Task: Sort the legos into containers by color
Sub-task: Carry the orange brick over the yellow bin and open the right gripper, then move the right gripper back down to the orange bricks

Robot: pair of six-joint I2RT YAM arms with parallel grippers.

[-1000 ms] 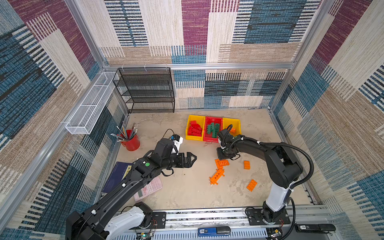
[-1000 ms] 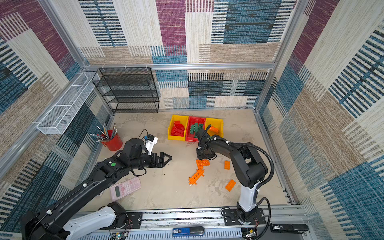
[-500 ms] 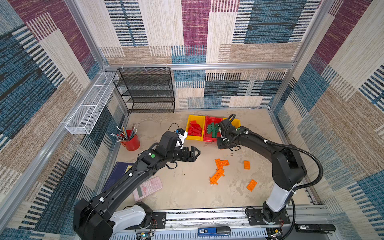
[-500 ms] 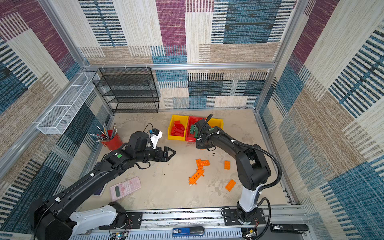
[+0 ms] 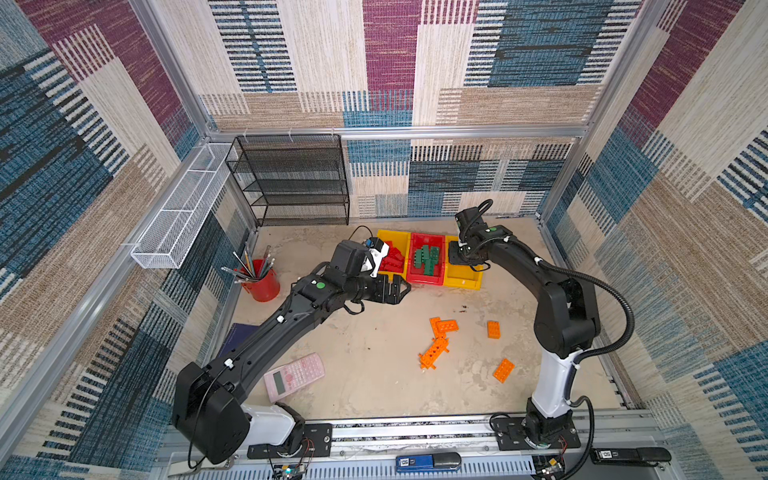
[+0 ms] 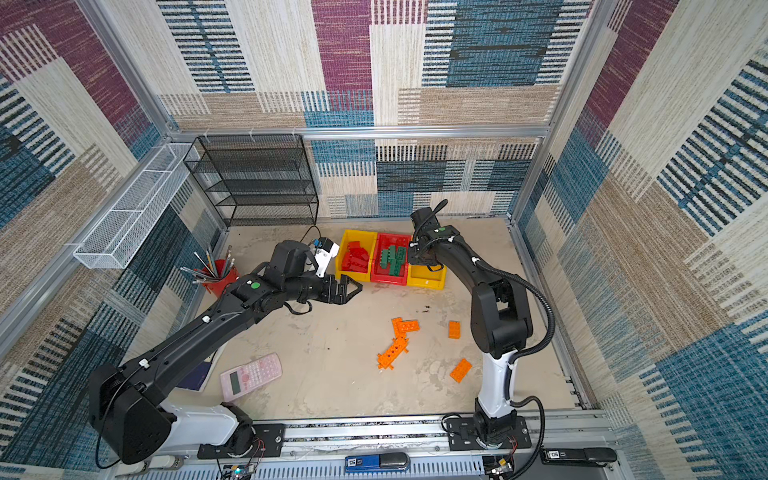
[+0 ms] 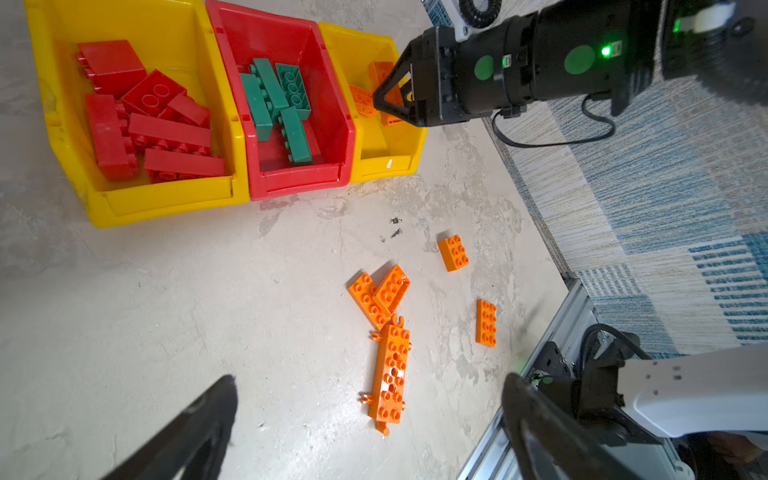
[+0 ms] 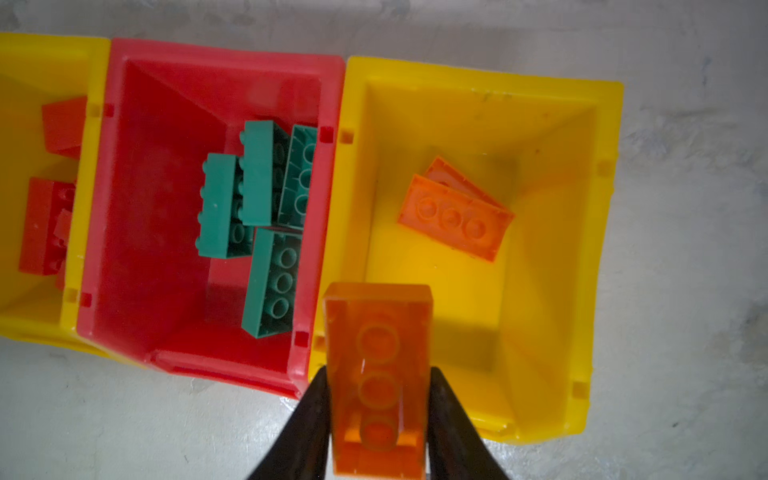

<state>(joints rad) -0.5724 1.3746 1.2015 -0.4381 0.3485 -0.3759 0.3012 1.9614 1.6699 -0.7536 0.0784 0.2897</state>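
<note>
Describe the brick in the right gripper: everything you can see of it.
The brick is orange, glossy plastic, rectangular. Its hollow underside, with three round tubes in a row, faces the wrist camera. The right gripper is shut on it, one black finger on each long side. It hangs over the side of the yellow bin next to the red bin, apart from the orange bricks lying inside.

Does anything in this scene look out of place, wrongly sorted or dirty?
Nothing is wrongly sorted: the containers each hold one color. Five orange legos lie loose on the table, two of them overlapping, simply not yet sorted. The only odd thing is a few dark specks on the table near the containers.
</note>
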